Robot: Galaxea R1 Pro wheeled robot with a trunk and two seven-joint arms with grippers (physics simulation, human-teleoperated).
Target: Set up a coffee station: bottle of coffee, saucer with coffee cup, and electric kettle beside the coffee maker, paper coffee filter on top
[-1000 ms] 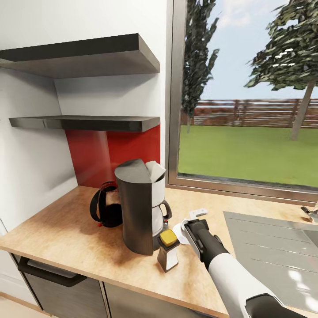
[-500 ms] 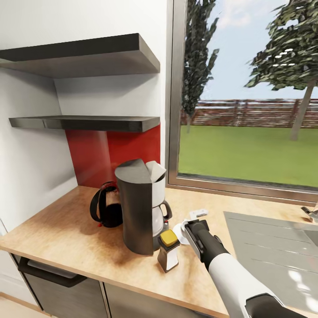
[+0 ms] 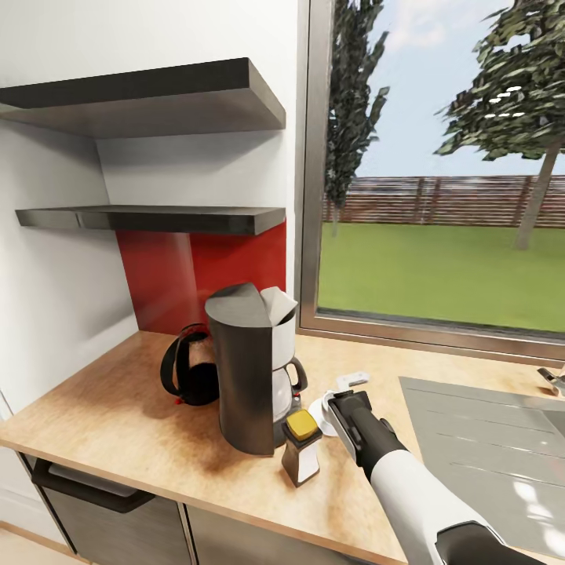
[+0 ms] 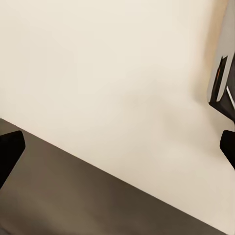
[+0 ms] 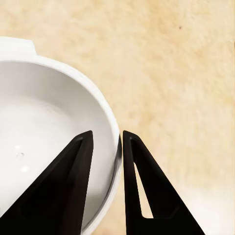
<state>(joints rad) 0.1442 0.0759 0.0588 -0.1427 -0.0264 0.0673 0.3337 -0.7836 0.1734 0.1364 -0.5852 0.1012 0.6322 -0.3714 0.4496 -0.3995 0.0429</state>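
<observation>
The right arm reaches forward over the tabletop (image 3: 118,408), its open tool (image 5: 106,147) astride the cup (image 5: 44,132) rim beside the coffee maker (image 3: 249,369) and bottle (image 3: 301,447). No writing is legible.

The head camera looked forward and down from above the countertop (image 3: 118,416), facing the window (image 3: 439,196) and 2 wall shelves (image 3: 157,102). The right wrist camera sat very close over that same countertop (image 5: 186,73), peering along its fingers (image 5: 78,181). The left wrist camera faced down at the pale floor by a dark cabinet front.
</observation>
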